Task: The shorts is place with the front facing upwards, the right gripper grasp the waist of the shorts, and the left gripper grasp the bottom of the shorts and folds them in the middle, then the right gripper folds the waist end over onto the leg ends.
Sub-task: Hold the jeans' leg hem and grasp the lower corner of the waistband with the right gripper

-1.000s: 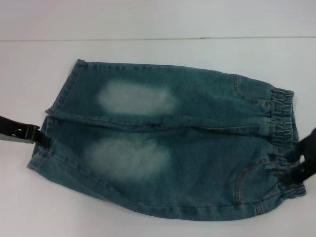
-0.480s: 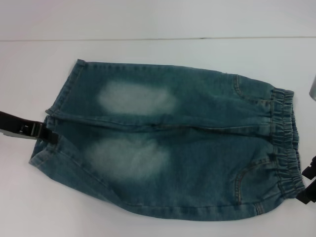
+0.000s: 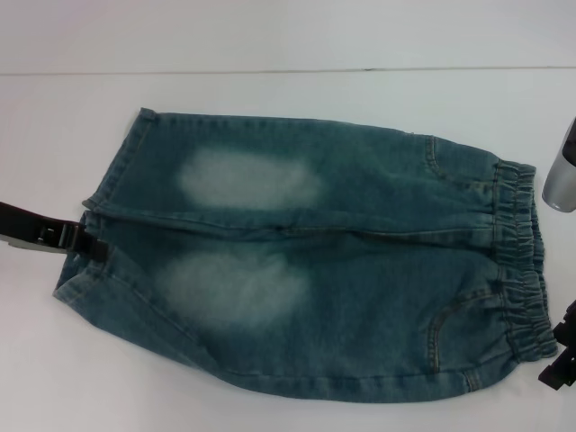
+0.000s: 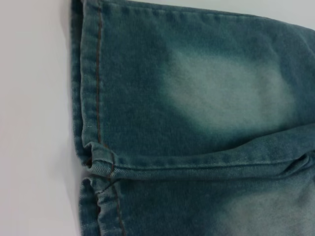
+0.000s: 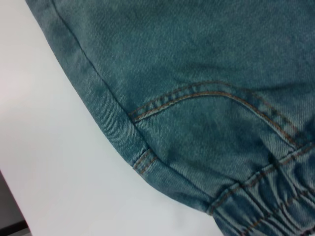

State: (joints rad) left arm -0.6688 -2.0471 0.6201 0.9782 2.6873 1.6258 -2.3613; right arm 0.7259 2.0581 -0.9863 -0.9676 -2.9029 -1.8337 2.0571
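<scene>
The denim shorts [image 3: 360, 270] lie flat on the white table, front up, with pale faded patches on both legs. The ruffled waist [image 3: 520, 261] is at the right. The bottom of the shorts, its two leg ends [image 3: 112, 171], is at the left. My left gripper [image 3: 88, 243] touches the near leg's hem where the two legs meet. The left wrist view shows those hems [image 4: 88, 88] close up. My right gripper [image 3: 553, 351] sits just off the waist's near corner, open and holding nothing. The right wrist view shows the gathered band [image 5: 266, 196] and pocket stitching.
The white table [image 3: 270, 36] extends beyond the shorts on all sides, with a thin seam line across the back. A silver arm section [image 3: 561, 175] hangs at the right edge above the waist. The table's edge [image 5: 7, 211] shows dark in the right wrist view.
My right gripper has come down close to the table beside the waist's near corner, leaving the band lying flat. The left gripper has edged right against the near leg's hem, nudging it slightly.
</scene>
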